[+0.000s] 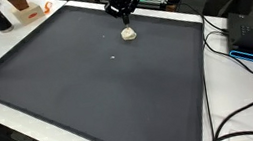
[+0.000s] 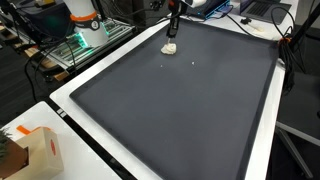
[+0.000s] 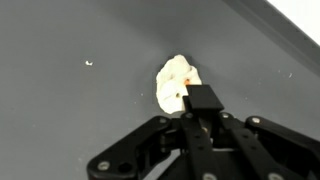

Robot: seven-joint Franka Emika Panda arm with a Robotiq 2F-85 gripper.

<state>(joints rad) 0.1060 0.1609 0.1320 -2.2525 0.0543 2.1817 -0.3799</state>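
At the left of the wrist view we see a tiny white speck (image 3: 88, 62) on the dark mat (image 3: 60, 110). Next comes the cream lump (image 3: 174, 80), lying on the mat. At its right edge are the fingers (image 3: 201, 98), pressed together. In both exterior views the lump sits near the mat's far edge, on the dark surface.

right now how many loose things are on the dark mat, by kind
cream lump: 1
tiny white speck: 2
total: 3
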